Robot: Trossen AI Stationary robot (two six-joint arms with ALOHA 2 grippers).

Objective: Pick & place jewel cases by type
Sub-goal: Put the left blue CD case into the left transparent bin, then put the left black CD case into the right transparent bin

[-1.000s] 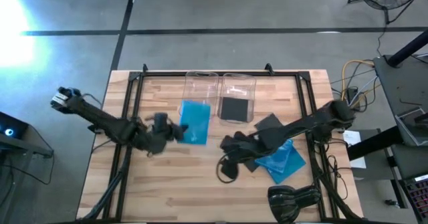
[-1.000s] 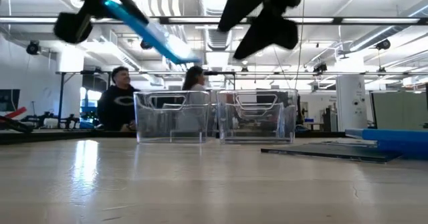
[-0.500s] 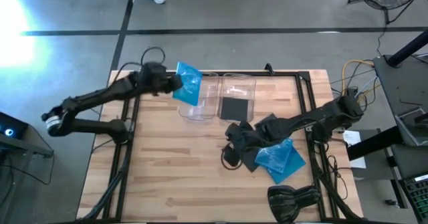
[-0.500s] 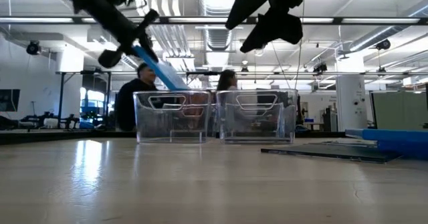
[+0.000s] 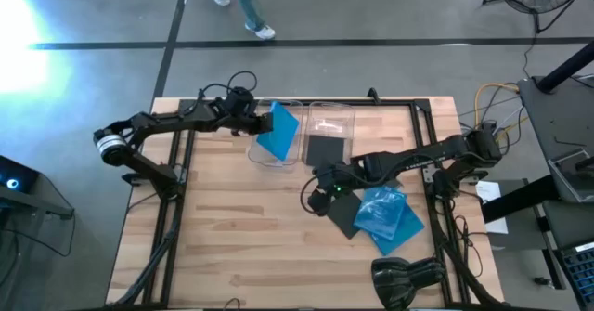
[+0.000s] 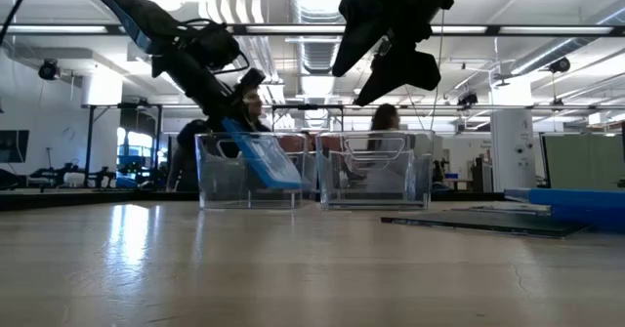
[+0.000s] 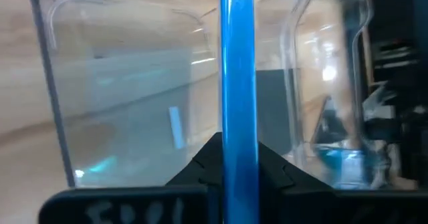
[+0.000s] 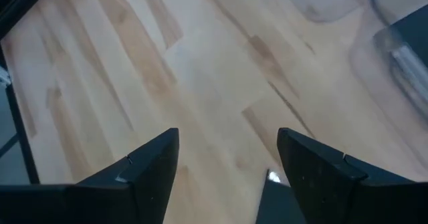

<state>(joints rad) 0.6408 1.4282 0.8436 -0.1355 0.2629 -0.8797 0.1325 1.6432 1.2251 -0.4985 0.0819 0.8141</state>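
Observation:
My left gripper (image 5: 263,123) is shut on a translucent blue jewel case (image 5: 281,133), which reaches tilted down into the left clear tray (image 5: 264,159). The low view shows that case (image 6: 262,161) slanting inside the tray (image 6: 210,185). A dark case (image 5: 325,150) lies flat in the right tray (image 5: 336,116). Another dark case (image 5: 345,218) and two overlapping blue cases (image 5: 390,216) lie flat on the table. My right gripper (image 5: 320,188) hovers open above the table beside that dark case, its fingers (image 8: 150,167) wide apart over bare wood. My left gripper pinches the blue case between its two fingers at the upper edge (image 7: 237,158), the one toward the table's left. The fingers come slanting down from the left. The case is tilted, its lower part (image 6: 283,179) inside the left tray. Whether it touches the tray floor I cannot tell.
The two clear trays stand side by side at the table's far edge. A black frame (image 5: 176,162) rims the table. Bare wood (image 5: 232,237) fills the near left part. People show in the room behind the trays (image 6: 195,137). A dark object (image 5: 404,278) sits at the near right.
My left gripper has carried the blue case from above the table's middle toward the far edge. It has then lowered the case, tipped steeply, into the left tray. My right gripper has stayed open and crept slightly toward the far edge.

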